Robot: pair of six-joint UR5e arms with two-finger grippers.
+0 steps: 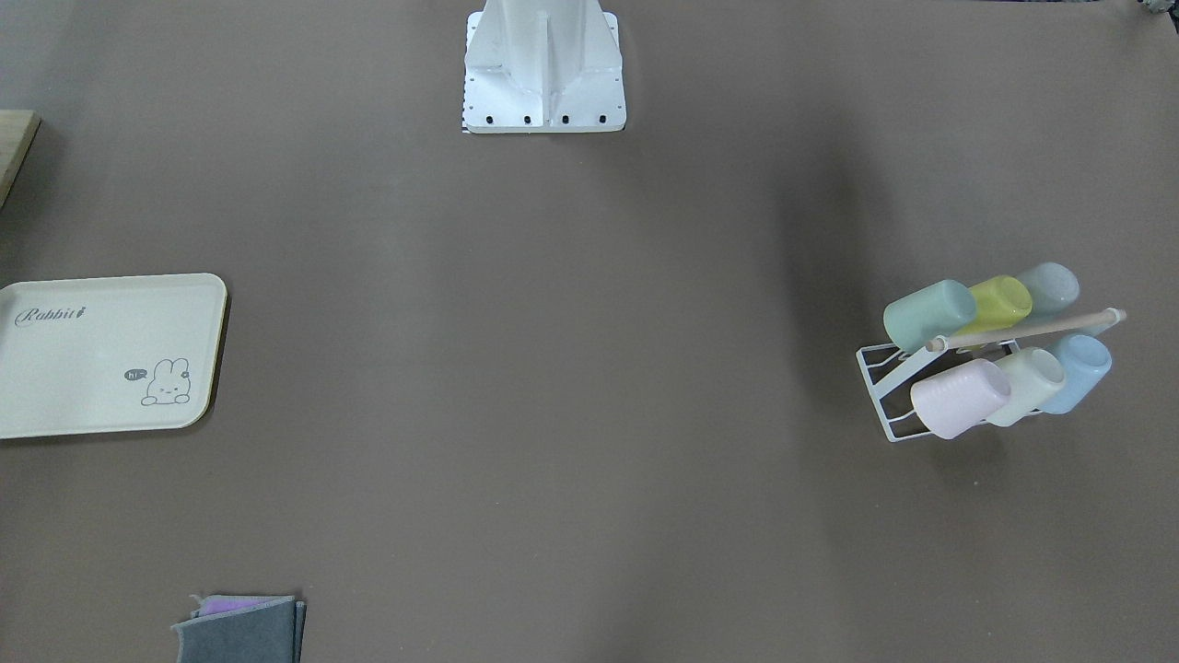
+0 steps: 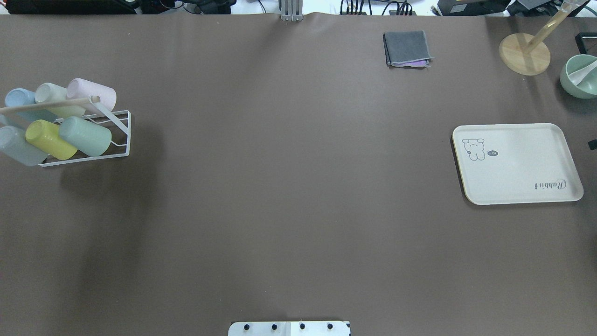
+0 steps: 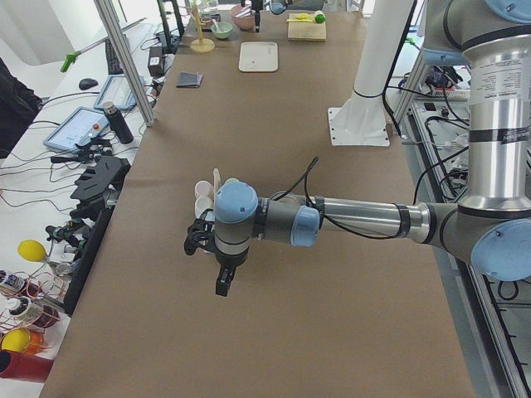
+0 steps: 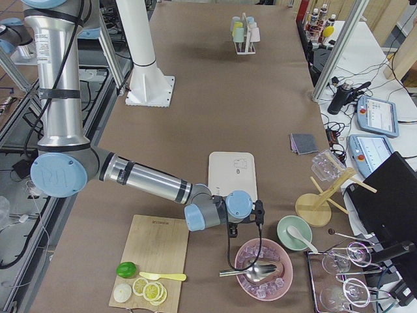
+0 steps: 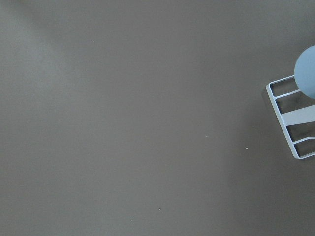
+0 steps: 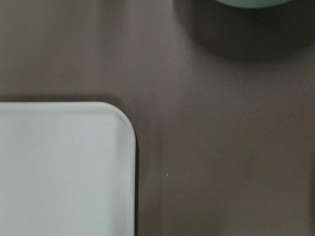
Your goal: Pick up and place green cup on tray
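The green cup (image 1: 928, 315) lies tilted on a white wire rack (image 1: 884, 387) with several other pastel cups, next to the yellow-green cup (image 1: 999, 302). It also shows in the overhead view (image 2: 85, 136). The cream "Rabbit" tray (image 1: 110, 354) lies flat and empty at the table's other end (image 2: 517, 163); its corner shows in the right wrist view (image 6: 64, 167). My left gripper (image 3: 222, 282) hangs above the table close to the rack. My right gripper (image 4: 232, 229) hovers just past the tray's end. Both show only in side views, so I cannot tell whether they are open or shut.
A folded grey cloth (image 2: 406, 48) lies at the table's far edge. A wooden stand (image 2: 524, 53) and a green bowl (image 2: 579, 76) sit beyond the tray. A cutting board with lime (image 4: 155, 251) and a pink bowl of ice (image 4: 264, 267) are near the right arm.
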